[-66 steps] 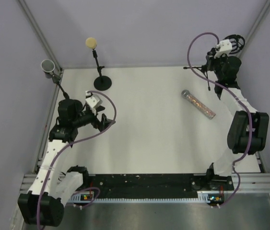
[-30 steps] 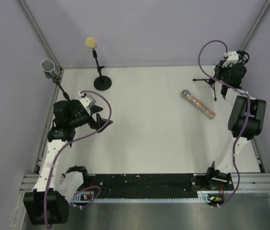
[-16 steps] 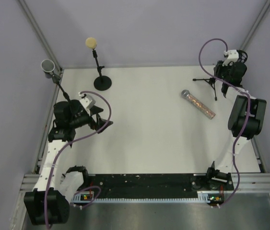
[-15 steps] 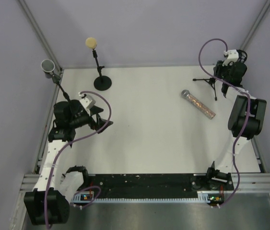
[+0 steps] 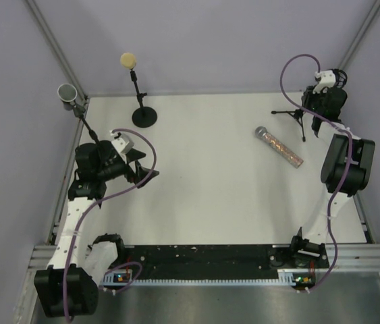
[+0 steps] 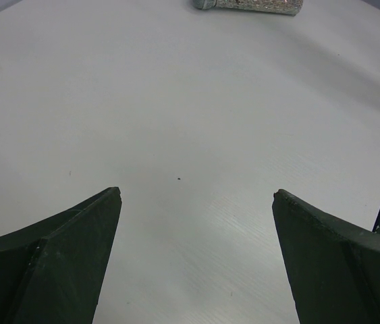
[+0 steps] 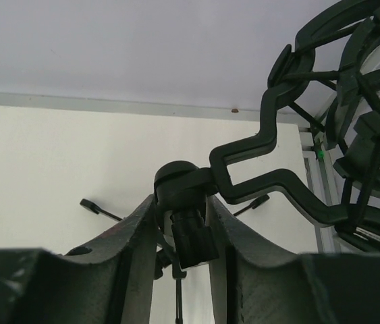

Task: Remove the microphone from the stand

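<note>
Looking down into a lilac-walled cell at a white table (image 5: 210,196). Finding the microphone (image 5: 279,146) lying flat on the right half of that surface, with silver head pointing up-left and glittery body trailing toward the right arm, touching nothing but the tabletop. Judging the main job as good as done: seeing the stand (image 5: 291,113) just beyond it in the far right corner, upright on tripod legs, with its shock mount (image 7: 378,219) showing nothing inside. Catching the right gripper (image 7: 181,216) flanking the stand's pivot knuckle, fingers hugging both sides; being unable to tell whether pinching it or just letting go. Reckoning what remains as little more than backing that arm off without tipping the tripod. Spotting the left gripper (image 6: 196,194) spread wide over bare tabletop on the left, grasping nothing, well apart from the microphone. Noting, farther out, a foam-capped stand (image 5: 136,81) and a grey-headed stand (image 5: 68,96) by the far left corner, both untouched.
</note>
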{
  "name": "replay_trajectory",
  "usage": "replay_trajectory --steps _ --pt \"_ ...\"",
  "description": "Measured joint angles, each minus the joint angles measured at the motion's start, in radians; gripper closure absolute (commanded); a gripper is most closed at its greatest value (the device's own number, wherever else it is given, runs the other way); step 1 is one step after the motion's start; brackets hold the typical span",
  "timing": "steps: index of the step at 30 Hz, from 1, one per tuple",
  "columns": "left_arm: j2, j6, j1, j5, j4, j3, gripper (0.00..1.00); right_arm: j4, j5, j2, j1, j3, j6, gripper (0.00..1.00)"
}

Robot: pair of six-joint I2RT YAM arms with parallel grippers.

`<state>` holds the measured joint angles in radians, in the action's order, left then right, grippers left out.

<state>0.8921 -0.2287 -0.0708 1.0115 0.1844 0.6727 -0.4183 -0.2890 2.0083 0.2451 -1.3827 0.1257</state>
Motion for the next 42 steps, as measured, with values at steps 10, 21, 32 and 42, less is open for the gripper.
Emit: replay_trajectory --steps 10,21,32,42 --pt "0.000 0.019 -0.008 0.016 -0.006 -0.010 0.01 -0.013 0.029 0.005 0.000 0.001 -0.014 0.66" --pt "-0.006 0.026 -0.015 0.021 -0.014 -0.013 0.01 -0.019 0.066 0.012 0.000 -0.003 -0.015 0.66" --pt "-0.007 0.036 -0.020 0.025 -0.021 -0.022 0.01 0.013 0.088 0.031 0.001 -0.021 0.010 0.15" --pt "-0.023 0.079 -0.020 -0.010 -0.074 -0.030 0.01 0.219 0.071 -0.219 0.001 0.190 0.082 0.09"
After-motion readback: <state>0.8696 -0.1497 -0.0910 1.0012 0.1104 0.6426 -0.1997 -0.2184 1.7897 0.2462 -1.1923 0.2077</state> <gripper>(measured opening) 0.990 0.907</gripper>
